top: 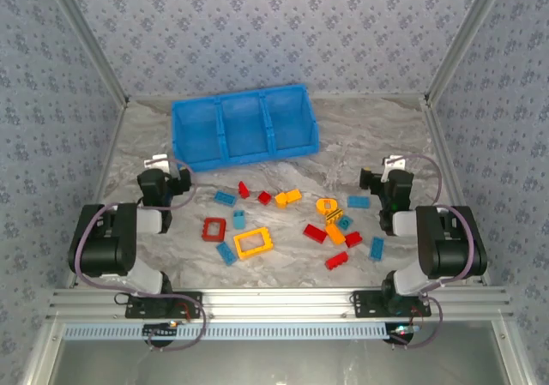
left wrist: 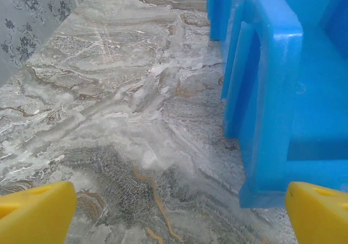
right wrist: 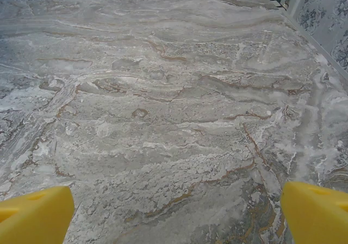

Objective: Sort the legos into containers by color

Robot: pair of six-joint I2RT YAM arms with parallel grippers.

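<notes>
The legos lie scattered on the marble table between the arms: a red frame [top: 214, 229], a yellow frame [top: 253, 243], light blue bricks [top: 225, 198], red bricks [top: 315, 232] and orange bricks [top: 287, 198]. The containers are three compartments of one blue bin [top: 244, 128] at the back, with bare blue floors. My left gripper [top: 161, 165] is open just left of the bin's near left corner [left wrist: 272, 119]; its yellow fingertips [left wrist: 35, 211] stand wide apart over bare table. My right gripper [top: 392, 169] is open at the right of the bricks, with nothing between its yellow fingertips [right wrist: 318, 211].
Patterned walls close the table at the left [left wrist: 22, 32], the right [right wrist: 326, 16] and the back. Bare marble lies between the bin and the right wall. The arm bases stand on the metal rail [top: 274, 301] at the near edge.
</notes>
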